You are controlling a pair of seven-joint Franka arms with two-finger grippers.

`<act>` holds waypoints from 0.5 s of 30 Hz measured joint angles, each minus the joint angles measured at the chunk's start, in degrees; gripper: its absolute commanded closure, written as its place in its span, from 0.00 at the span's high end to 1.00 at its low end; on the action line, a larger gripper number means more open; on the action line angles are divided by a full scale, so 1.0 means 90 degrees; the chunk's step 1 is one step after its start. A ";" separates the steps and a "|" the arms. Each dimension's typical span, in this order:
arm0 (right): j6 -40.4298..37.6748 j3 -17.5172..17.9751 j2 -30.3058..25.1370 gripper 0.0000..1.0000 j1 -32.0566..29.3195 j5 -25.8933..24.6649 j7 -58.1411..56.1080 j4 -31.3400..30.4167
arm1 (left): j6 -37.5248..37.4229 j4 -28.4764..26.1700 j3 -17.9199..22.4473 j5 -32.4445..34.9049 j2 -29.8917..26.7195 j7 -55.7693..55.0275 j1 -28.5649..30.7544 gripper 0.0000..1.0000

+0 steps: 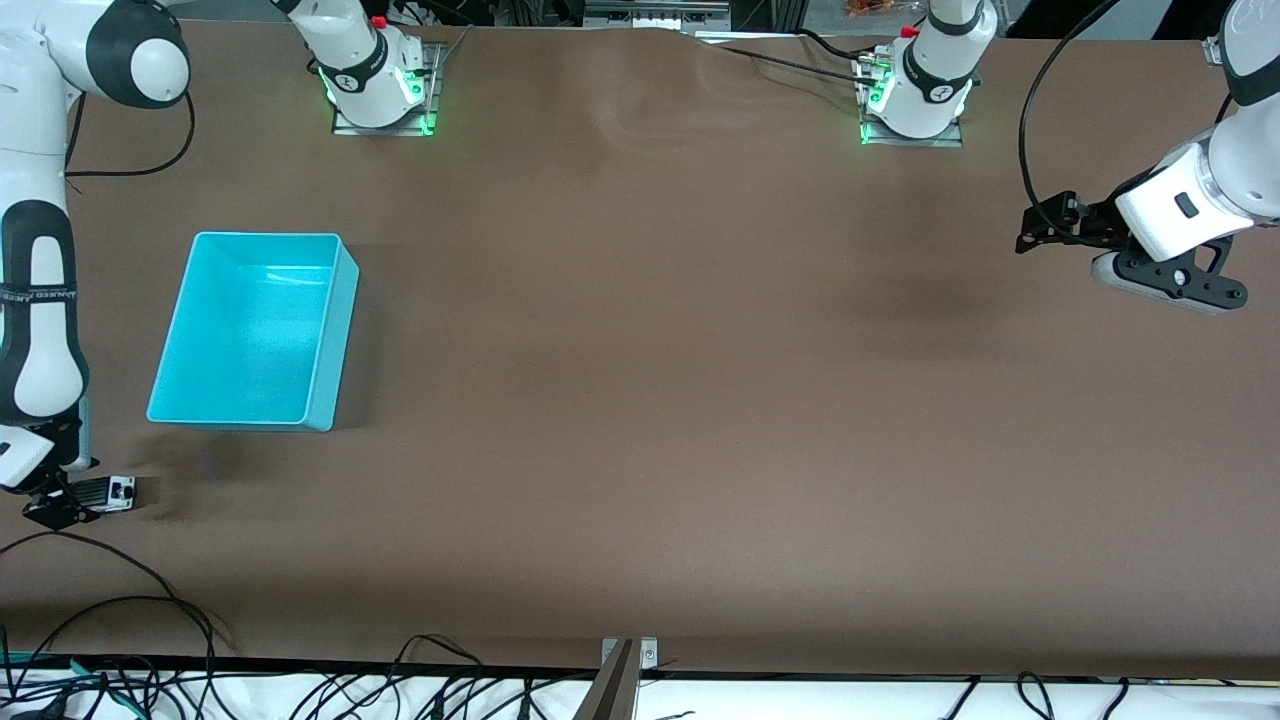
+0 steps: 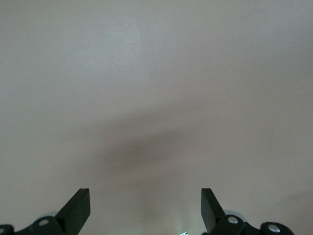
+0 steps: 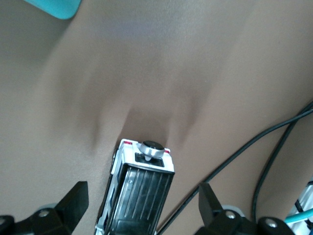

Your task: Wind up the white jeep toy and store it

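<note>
The white jeep toy [image 1: 110, 492] has a black ribbed roof and a spare wheel on its rear. It sits on the brown table near the right arm's end, nearer to the front camera than the turquoise bin [image 1: 335, 340]. My right gripper [image 1: 75, 492] is down around it, open. In the right wrist view the jeep [image 3: 142, 186] lies between the fingers [image 3: 73, 200] with a gap on each side. My left gripper [image 1: 1035, 228] waits above the table at the left arm's end. It is open, and nothing is between its fingers [image 2: 78, 205].
Black cables [image 1: 150, 600] trail over the table's front edge close to the jeep, and one cable [image 3: 254, 156] runs right beside the right gripper. A corner of the bin [image 3: 54, 7] shows in the right wrist view. The bin holds nothing.
</note>
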 measured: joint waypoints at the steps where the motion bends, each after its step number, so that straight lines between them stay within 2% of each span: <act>1: 0.0006 -0.0002 0.0020 1.00 -0.0003 0.0000 0.0002 0.0018 | 0.0000 0.0000 0.0000 -0.0001 0.0002 0.0000 0.0002 1.00; 8: 0.0083 -0.0009 0.0151 1.00 -0.0083 0.0000 0.0005 0.0083 | 0.0000 0.0000 0.0000 -0.0004 0.0004 0.0002 0.0004 1.00; 9: 0.0104 -0.0011 0.0173 0.96 -0.0097 0.0000 0.0005 0.0093 | 0.0000 0.0000 0.0000 -0.0004 0.0004 0.0002 0.0004 1.00; 13: 0.0160 -0.0011 0.0224 0.59 -0.0131 0.0000 0.0005 0.0110 | 0.0000 0.0000 0.0000 -0.0005 0.0004 0.0003 0.0005 1.00; 15: 0.0172 -0.0011 0.0229 0.46 -0.0137 0.0000 0.0005 0.0110 | 0.0000 0.0000 0.0000 -0.0005 0.0004 0.0003 0.0005 1.00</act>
